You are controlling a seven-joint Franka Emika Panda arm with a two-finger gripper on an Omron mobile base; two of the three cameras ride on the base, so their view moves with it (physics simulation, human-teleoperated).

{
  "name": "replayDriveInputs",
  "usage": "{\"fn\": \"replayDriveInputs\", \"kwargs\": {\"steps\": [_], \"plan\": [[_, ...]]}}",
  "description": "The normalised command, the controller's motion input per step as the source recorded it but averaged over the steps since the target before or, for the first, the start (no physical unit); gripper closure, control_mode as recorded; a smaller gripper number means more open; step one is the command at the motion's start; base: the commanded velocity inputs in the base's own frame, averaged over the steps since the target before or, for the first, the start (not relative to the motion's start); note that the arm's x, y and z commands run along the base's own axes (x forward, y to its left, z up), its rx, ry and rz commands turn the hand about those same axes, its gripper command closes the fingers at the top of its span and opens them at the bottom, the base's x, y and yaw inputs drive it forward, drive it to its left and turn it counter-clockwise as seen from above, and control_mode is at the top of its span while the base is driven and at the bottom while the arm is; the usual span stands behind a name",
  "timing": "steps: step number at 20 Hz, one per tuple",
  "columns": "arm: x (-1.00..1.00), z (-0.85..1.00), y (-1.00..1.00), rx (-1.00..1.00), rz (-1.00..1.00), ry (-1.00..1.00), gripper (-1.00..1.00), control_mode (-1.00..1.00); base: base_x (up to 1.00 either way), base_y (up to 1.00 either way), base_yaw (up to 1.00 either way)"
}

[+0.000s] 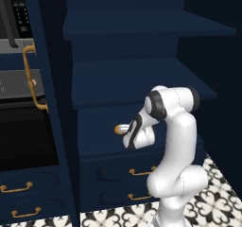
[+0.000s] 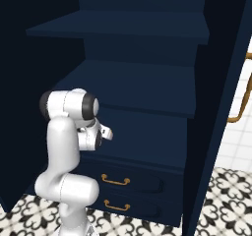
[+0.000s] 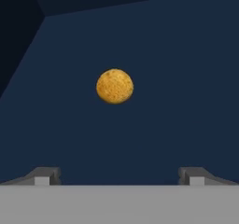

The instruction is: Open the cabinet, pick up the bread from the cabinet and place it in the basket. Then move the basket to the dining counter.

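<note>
My claw (image 3: 119,175) stands open and empty; the bread (image 3: 115,86) lies dead ahead on the shelf (image 3: 186,101), apart, roundish, no long axis.

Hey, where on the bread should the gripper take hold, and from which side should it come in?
Grip the bread across its widest middle, coming straight along the hand's present line. It is a small round lump lying on the navy shelf, centred ahead of the open gripper, so any width should suit. Its far side is hidden, so the approach is a judgement.
</note>
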Motion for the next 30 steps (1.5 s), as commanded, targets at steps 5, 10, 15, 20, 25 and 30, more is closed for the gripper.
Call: {"fn": "replayDriveInputs", "kwargs": {"steps": [5,10,15,20,25,30], "plan": [[0.29,-0.03,0.11,0.00,0.00,0.00,-1.00,-1.00,0.00,0.00,0.00],[0.30,-0.10,0.12,0.00,0.00,0.00,-1.00,-1.00,0.00,0.00,0.00],[0.35,-0.35,0.09,-0.01,0.00,0.00,-1.00,-1.00,0.00,0.00,0.00],[0.34,-0.39,0.00,0.00,0.00,0.00,-1.00,-1.00,0.00,0.00,0.00],[0.33,-0.39,0.02,0.00,0.00,0.00,-1.00,-1.00,0.00,0.00,0.00],[0.33,-0.14,0.02,0.00,0.00,0.00,-1.00,-1.00,0.00,0.00,0.00]]}}
